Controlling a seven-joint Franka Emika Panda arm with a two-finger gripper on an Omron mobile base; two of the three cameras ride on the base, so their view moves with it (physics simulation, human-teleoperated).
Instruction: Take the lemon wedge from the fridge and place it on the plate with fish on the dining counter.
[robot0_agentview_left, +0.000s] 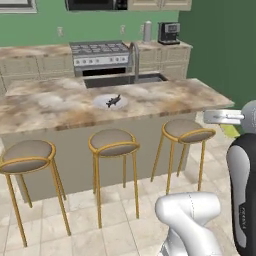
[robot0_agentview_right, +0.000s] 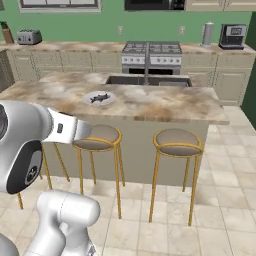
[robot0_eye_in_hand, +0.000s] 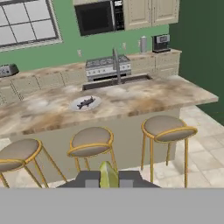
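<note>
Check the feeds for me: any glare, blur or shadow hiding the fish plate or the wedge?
Left base view: soft, low-resolution, plate with fish readable, no glare. Right base view: evenly lit, plate clear. Hand view: lemon wedge sharp between the gripper's fingertips; no shadow over the plate.

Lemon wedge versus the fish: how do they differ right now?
The lemon wedge is yellow-green and stands pointed between the gripper tips; the fish is dark grey and lies flat. The wedge is held off the counter; the fish rests on the white plate. Both are small food items.
</note>
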